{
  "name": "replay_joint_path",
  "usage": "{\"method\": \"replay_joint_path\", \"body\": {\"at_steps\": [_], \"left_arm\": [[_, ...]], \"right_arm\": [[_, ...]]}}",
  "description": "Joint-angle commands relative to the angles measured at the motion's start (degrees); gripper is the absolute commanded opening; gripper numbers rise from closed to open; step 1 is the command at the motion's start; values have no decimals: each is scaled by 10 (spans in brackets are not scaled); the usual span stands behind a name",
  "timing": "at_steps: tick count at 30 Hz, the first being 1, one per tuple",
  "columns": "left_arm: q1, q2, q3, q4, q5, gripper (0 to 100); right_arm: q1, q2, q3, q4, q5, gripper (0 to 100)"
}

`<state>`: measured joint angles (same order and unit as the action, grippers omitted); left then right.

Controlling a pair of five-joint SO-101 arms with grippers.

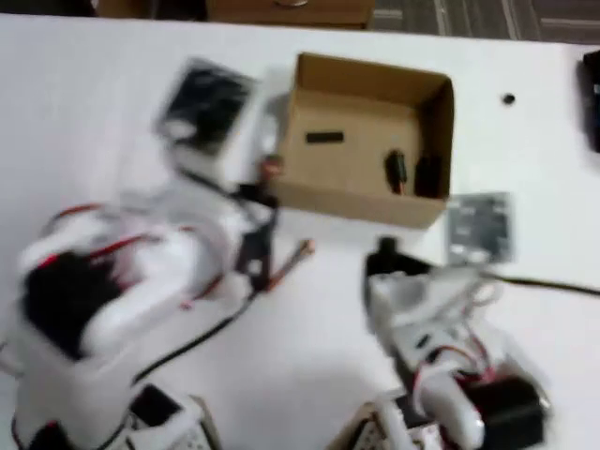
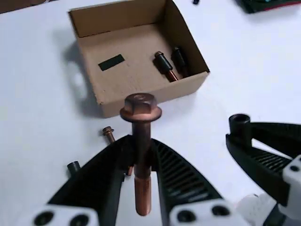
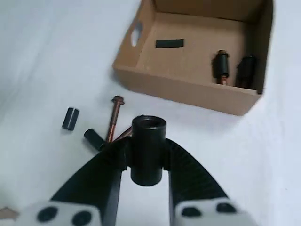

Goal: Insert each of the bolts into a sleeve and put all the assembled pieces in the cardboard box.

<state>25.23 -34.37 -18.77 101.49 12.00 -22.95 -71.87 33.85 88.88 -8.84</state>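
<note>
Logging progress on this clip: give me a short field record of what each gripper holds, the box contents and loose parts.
left gripper: shut on copper bolt, upright
right gripper: shut on black sleeve, bore up
cardboard box: holds one assembled piece, one flat black strip and one dark piece, unclear
loose parts: loose bolt, loose sleeve, second loose sleeve
held parts: not yet joined

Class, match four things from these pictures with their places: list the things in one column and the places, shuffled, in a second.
1 upright bolt
2 upright sleeve
3 assembled piece
4 loose bolt

A on the table
B in the left end effector
C in the cardboard box
D in the right end effector

Pairs: 1-B, 2-D, 3-C, 4-A.
</note>
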Motion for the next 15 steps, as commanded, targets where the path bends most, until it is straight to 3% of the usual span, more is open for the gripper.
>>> {"method": "replay_joint_path", "body": {"at_steps": [1, 8, 15], "left_arm": [[-63, -67, 29, 7, 1, 23], [-163, -199, 193, -40, 8, 23], [-187, -361, 390, -171, 51, 23]], "right_arm": [[-61, -1, 52, -58, 2, 19], [-198, -1, 156, -171, 3, 19], [-241, -1, 240, -297, 4, 19]]}}
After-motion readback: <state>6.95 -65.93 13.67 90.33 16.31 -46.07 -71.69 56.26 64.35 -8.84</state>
